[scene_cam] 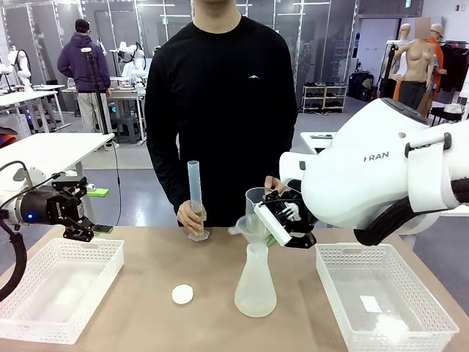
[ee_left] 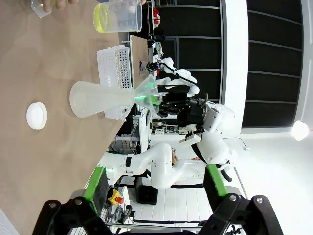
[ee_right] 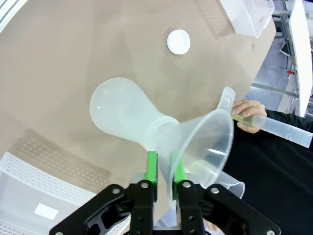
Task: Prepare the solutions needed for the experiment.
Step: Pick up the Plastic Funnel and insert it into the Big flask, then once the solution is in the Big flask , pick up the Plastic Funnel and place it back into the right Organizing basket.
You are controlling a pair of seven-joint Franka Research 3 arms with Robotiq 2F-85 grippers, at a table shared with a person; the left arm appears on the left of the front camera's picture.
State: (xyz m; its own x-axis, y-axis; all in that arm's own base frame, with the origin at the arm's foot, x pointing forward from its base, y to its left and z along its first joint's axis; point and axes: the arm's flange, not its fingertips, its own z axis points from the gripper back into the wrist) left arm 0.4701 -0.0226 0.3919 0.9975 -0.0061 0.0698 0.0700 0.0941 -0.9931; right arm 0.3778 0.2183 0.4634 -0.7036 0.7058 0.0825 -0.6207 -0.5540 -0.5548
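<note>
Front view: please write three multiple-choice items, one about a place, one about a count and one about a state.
1. Where is the funnel? A beside the cap; B in the neck of the flask; C in the cylinder.
2. How many baskets stand on the table? A one; B two; C three.
3. The left hand is: A open; B shut on the cap; C shut on the cylinder.

Key: B, its stem enters the neck; B, one at the left and one at the right; A, its fingers stand wide apart, holding nothing.
</note>
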